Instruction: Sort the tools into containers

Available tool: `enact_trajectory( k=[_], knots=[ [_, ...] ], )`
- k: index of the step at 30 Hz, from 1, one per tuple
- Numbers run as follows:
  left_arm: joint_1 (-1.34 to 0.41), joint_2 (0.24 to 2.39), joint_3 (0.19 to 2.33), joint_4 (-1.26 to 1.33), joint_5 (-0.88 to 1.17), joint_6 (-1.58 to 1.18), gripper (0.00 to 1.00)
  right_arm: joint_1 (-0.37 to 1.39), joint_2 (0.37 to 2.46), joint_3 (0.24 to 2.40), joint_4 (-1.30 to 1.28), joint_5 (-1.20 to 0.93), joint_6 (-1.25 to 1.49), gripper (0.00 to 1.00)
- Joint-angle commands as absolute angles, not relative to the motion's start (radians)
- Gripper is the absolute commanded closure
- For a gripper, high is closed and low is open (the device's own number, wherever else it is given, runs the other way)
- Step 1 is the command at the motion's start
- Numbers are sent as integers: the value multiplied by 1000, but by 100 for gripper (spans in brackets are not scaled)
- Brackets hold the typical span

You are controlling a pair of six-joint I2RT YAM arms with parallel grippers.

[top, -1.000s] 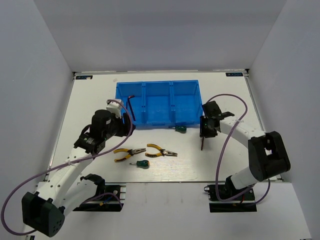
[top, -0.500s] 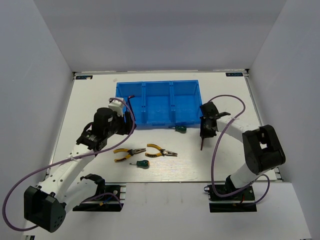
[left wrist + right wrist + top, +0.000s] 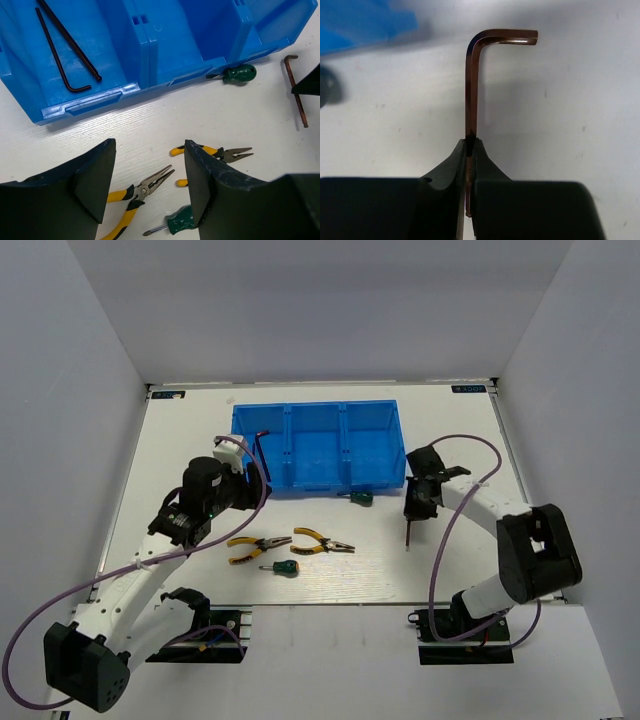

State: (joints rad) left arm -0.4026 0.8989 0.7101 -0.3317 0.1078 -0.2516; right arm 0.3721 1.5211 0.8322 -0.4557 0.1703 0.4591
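Finish notes. The tray [image 3: 145, 55] is blue plastic, smooth and glossy, with highlights along the rim. Inside it, at 10 o'clock in the left wrist view, the dark hex key [image 3: 55, 55] is black metal, matt.

The copper-toned hex key [image 3: 471, 85] is metal with a brownish satin sheen and a bright glint on the bend at 12 o'clock.

On the pliers [image 3: 142, 189] the grips are yellow and black and look like plastic; the nose is bare grey metal. On the screwdriver [image 3: 239, 74] the green handle is glossy.

The surface [image 3: 560, 125] is white, matt and lightly speckled.

The right end effector [image 3: 470, 150] and left end effector [image 3: 148, 145] are black and matt, with faint scratches on the left.
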Motion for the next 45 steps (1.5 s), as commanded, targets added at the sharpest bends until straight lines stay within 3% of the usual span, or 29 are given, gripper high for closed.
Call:
enact_trajectory(
  k=[1,7,10,16,22,26,29,34,38,45],
  knots=[
    [-407,877,739,-331,100,-242,33,357,1399,870,-580,103,558,100],
    [-407,868,749,-331,100,-233,33,347,1351,930,-660,11,667,100],
    [-407,859,749,-341,91,-233,33,359,1348,936,-631,-107,611,100],
    [-407,813,749,-370,72,-222,33,437,1266,940,-493,-109,485,100],
    [-407,802,749,-370,63,-213,33,538,1310,1047,-345,-204,309,100],
    [-407,793,749,-379,40,-213,33,612,1528,1215,-367,-376,160,100],
    [-407,784,758,-391,15,-213,33,640,1700,1463,-452,-425,80,100],
    [-407,736,758,-413,-37,-224,33,684,1894,1664,-495,-417,-67,100],
    [-407,724,749,-413,-46,-233,33,699,2081,2029,-612,-426,-68,100],
    [-407,724,749,-422,-55,-242,33,753,2173,2147,-523,-431,-20,100]
  ],
)
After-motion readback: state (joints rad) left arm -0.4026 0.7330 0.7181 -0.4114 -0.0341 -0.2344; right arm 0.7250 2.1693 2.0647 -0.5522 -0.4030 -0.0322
